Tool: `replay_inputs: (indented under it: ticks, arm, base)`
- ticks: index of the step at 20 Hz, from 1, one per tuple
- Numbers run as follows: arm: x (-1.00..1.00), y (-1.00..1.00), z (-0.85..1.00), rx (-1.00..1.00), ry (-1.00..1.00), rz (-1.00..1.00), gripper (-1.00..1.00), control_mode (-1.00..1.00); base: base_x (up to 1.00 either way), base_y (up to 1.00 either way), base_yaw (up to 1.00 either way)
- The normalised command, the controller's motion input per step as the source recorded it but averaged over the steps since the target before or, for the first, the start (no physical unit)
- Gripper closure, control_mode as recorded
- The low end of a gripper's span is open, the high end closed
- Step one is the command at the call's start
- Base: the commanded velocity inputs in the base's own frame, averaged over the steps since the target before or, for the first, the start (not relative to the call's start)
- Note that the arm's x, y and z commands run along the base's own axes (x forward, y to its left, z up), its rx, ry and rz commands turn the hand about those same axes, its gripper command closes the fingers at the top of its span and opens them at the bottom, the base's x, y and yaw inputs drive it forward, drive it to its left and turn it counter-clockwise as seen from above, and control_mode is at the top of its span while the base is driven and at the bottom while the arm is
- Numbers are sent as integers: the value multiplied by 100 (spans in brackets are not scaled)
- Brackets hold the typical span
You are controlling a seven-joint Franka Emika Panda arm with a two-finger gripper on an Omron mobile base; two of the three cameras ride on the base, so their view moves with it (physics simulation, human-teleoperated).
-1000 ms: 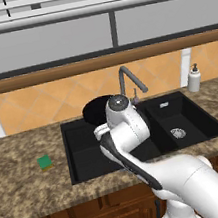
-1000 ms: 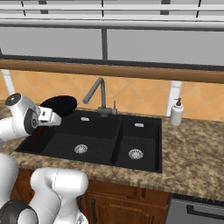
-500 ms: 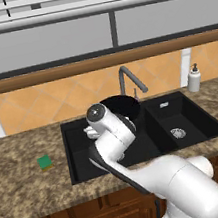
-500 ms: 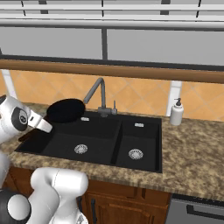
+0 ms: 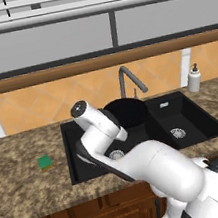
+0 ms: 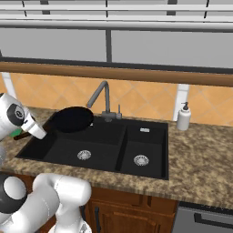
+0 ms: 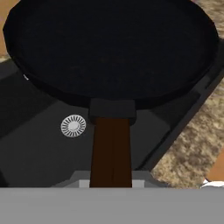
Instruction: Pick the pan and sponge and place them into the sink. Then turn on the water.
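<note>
Held aloft by its dark brown handle in the clamped gripper, the black pan above the rear of the large basin of the sink, just before the faucet, with the green sponge on the counter left of the basin.

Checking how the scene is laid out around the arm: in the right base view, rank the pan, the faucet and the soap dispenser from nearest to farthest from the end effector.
1. The pan: held by its handle in the end effector, over the sink's left rear corner.
2. The faucet: behind the sink, mid-frame.
3. The soap dispenser: on the counter right of the sink, farthest.
</note>
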Motion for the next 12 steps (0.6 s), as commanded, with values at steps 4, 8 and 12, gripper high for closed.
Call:
replay_inputs:
  ticks: [4,8,12]
  arm:
    - [14,0,0,5,3,-26,100,-100]
    - [14,0,-5,0,0,-15,100,-100]
    - [17,-9,-15,12,0,-4,100,-100]
  base:
    - [0,0,0]
    - [0,0,0]
    - [0,0,0]
